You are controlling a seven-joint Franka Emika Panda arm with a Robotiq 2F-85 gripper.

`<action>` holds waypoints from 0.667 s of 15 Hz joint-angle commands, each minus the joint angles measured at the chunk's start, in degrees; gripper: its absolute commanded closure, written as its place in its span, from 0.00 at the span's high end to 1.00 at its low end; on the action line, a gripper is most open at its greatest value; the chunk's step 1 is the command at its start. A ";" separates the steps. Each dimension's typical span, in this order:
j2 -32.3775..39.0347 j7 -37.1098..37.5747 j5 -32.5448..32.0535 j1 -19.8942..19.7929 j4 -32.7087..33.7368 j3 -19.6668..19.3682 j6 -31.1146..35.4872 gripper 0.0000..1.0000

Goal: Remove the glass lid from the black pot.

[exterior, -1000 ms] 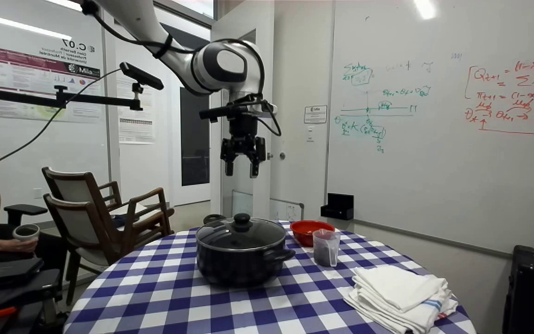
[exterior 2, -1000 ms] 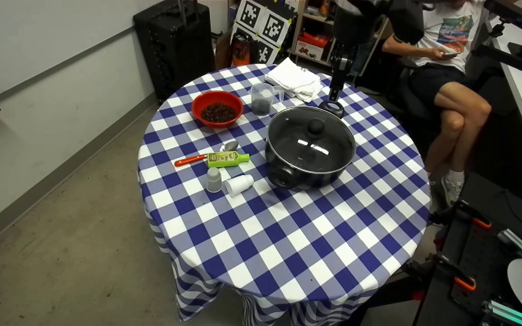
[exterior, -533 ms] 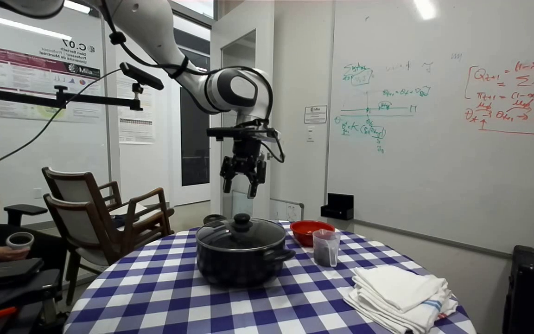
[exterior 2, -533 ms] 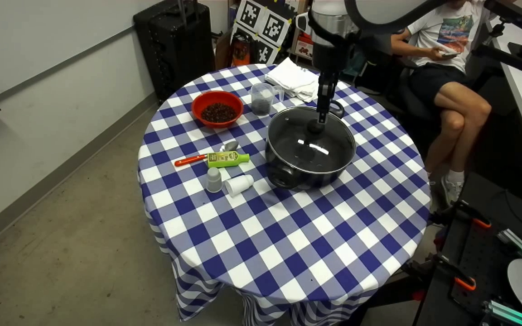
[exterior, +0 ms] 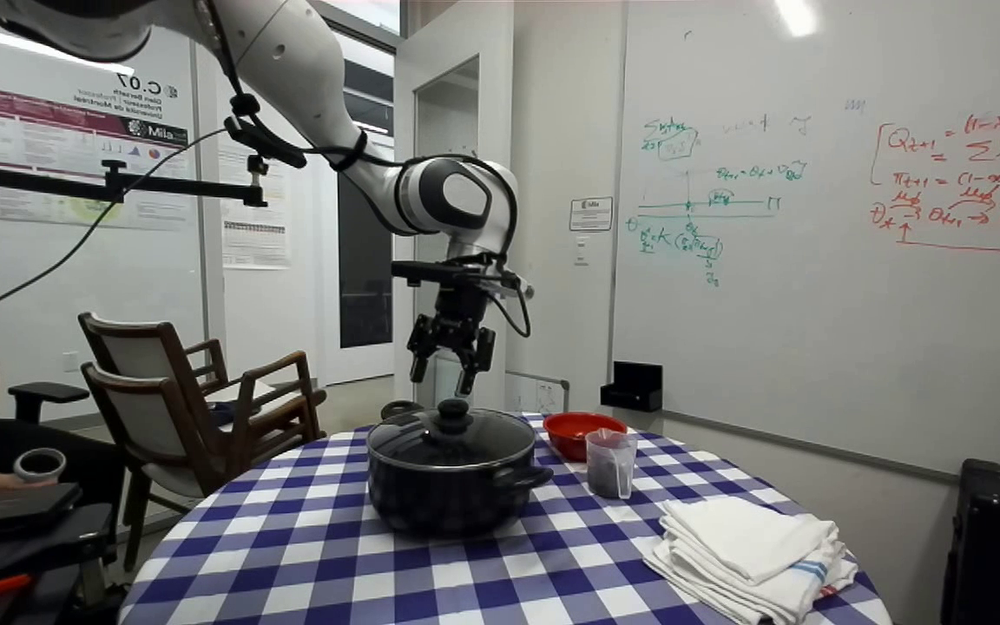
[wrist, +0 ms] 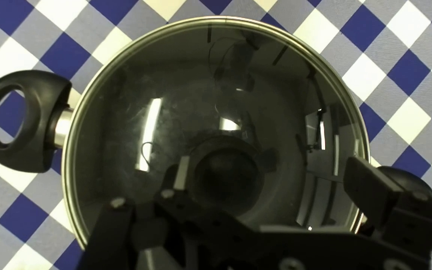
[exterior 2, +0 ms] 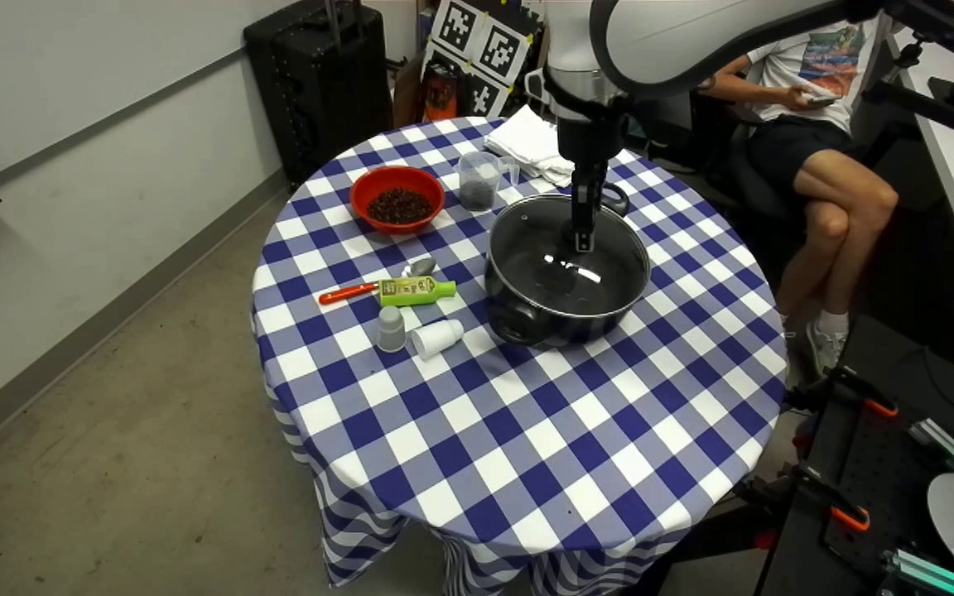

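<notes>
The black pot stands on the checked table in both exterior views. The clear glass lid sits on it with its silver rim level; a dark knob is at its centre. My gripper is open and empty, pointing down just above the knob, slightly tilted. In an exterior view the gripper covers the knob. In the wrist view the open gripper spans the lid; the knob lies between the fingers, nearer the left one. A pot handle sticks out left.
A red bowl with dark beans and a clear measuring cup stand beside the pot. White towels lie at the edge. A green bottle, a red-handled spoon and white cups lie near the pot.
My gripper has come down from high above to just over the lid's knob, staying open, with the arm reaching further out. The pot and lid have not moved.
</notes>
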 commanded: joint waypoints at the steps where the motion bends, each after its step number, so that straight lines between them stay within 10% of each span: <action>1: 3.60 -2.59 1.78 -0.11 4.87 0.45 -3.57 1.00; 10: 7.66 -4.00 3.52 -1.33 10.13 0.26 -5.92 1.00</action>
